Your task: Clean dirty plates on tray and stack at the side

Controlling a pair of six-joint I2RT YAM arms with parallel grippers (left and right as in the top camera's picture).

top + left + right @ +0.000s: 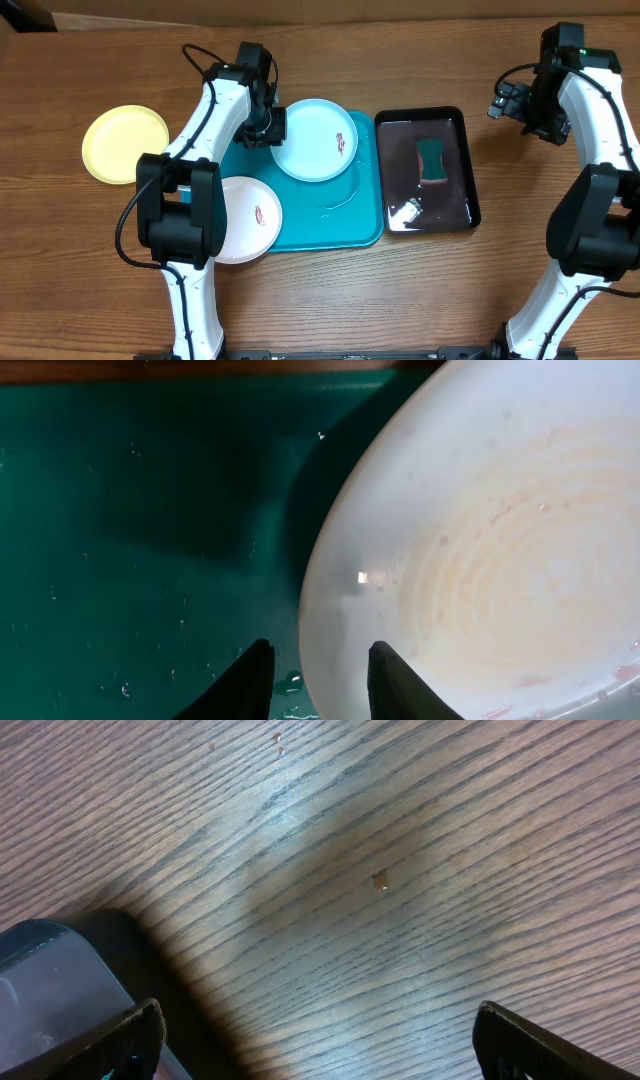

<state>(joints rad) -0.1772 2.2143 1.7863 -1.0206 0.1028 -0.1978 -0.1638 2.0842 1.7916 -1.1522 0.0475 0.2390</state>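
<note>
A light-blue plate (315, 138) with a red smear lies at the back of the turquoise tray (335, 225). My left gripper (270, 127) is at its left rim. In the left wrist view the plate (480, 560) is pale with faint orange rings, and its edge sits between my narrowly set fingers; the gripper (320, 680) is part open at that rim. A white plate (250, 218), also smeared, overlaps the tray's front left edge. A yellow plate (125, 143) rests on the table at the far left. My right gripper (525, 105) hangs open over bare wood (320, 1040).
A glossy black tray (428, 170) holding a green sponge (432, 160) stands right of the turquoise tray; its corner (45, 980) shows in the right wrist view. Water drops dot the turquoise tray's floor (120, 540). My left arm crosses above the white plate.
</note>
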